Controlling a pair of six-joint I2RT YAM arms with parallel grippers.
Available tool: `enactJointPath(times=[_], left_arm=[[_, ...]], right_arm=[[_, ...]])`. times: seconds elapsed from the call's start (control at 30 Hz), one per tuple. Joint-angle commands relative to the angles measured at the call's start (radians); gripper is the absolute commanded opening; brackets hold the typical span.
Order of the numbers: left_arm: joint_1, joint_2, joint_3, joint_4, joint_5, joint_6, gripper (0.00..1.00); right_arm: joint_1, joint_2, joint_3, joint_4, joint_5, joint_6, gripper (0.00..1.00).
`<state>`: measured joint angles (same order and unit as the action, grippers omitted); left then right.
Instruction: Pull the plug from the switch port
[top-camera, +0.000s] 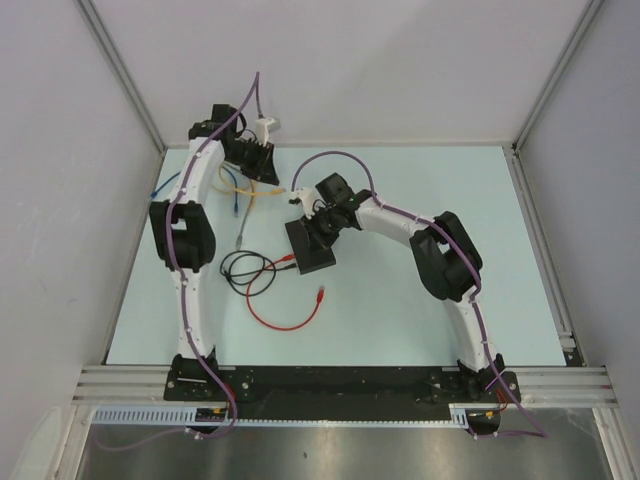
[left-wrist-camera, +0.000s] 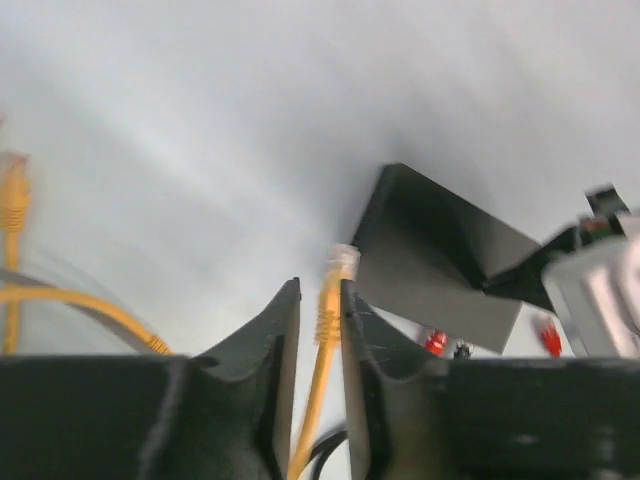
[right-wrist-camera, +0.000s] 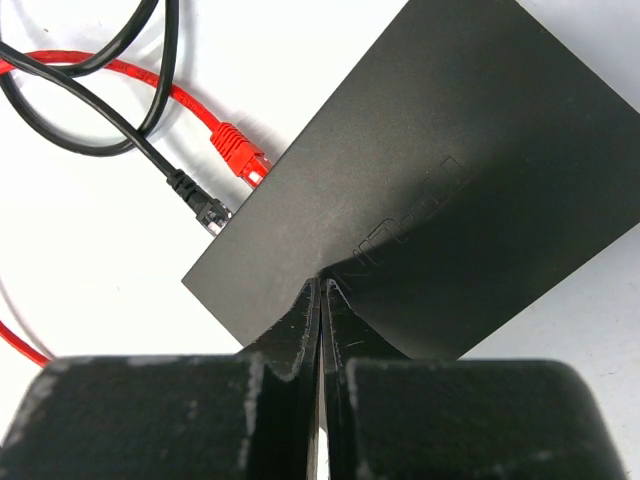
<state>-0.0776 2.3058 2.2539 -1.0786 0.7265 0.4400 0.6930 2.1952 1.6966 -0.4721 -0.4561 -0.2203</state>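
Near mid-table, my right gripper (right-wrist-camera: 321, 285), fingers together, rested on the black switch (right-wrist-camera: 430, 180), red plug (right-wrist-camera: 240, 152) and black plug (right-wrist-camera: 208, 210) at its port edge, my left gripper (left-wrist-camera: 320, 290) was partly open around a yellow plug (left-wrist-camera: 341, 262), apart from the switch.

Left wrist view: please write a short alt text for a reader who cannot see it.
The fingers of the left gripper are partly open around a yellow cable just below its clear plug, which is plugged into nothing. Behind, to the right, lies the black switch box, with a red plug and a black plug at its edge. The picture is blurred.
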Motion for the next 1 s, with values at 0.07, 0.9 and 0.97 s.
enactJointPath(times=[0.07,0.9,0.97], left_arm=[[0.013,-0.005,-0.016,0.193,-0.160,-0.132,0.47],[-0.042,-0.333,-0.962,0.597,-0.047,-0.463,0.00],[-0.054,-0.309,-0.939,0.595,-0.026,-0.462,0.01]], right_arm=[[0.008,0.012,-0.052,-0.057,0.079,-0.033,0.00],[0.017,-0.080,-0.060,-0.042,0.139,-0.024,0.00],[0.020,-0.078,-0.061,-0.040,0.139,-0.019,0.00]])
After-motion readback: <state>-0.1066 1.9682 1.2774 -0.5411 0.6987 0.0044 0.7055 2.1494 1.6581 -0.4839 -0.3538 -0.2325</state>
